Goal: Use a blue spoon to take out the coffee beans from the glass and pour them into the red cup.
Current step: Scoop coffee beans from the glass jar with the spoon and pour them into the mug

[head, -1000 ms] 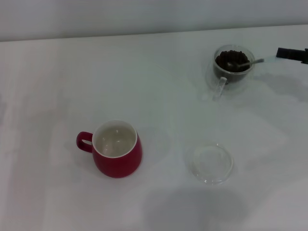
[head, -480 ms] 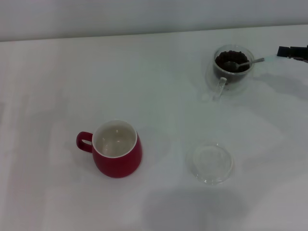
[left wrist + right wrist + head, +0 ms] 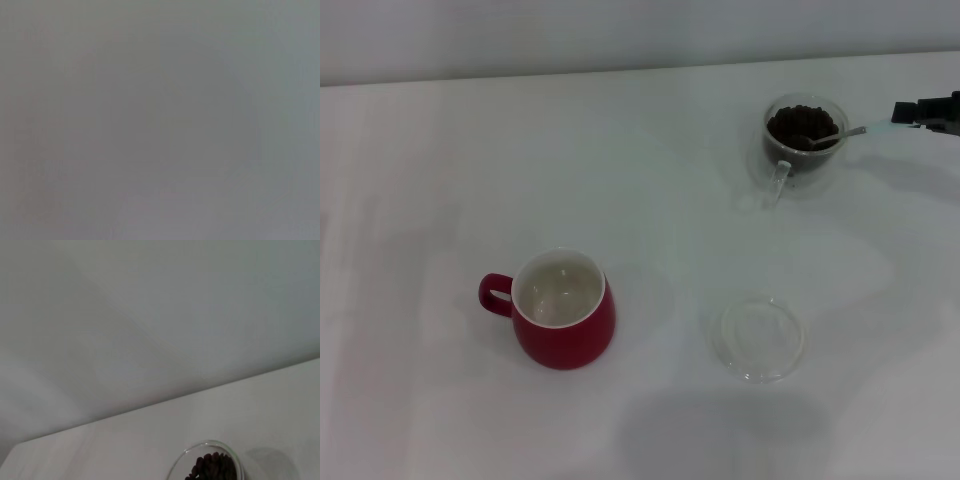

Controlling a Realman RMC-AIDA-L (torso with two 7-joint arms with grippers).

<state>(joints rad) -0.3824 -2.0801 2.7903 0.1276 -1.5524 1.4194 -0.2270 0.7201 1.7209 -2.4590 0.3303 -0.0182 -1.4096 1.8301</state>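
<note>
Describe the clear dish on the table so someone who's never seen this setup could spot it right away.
On the white table, start at the red cup near the front and look toward the robot's right. The shallow glass dish lies there, flat and empty. Unlike the glass at the far right, it has no handle, no coffee beans and no spoon in it.

Plain white counter (image 3: 470, 160) takes up pretty much the whole scene, with a bare pale grey wall (image 3: 620, 35) right behind its far edge. Soft even light, just faint blurry shadows on the surface.
</note>
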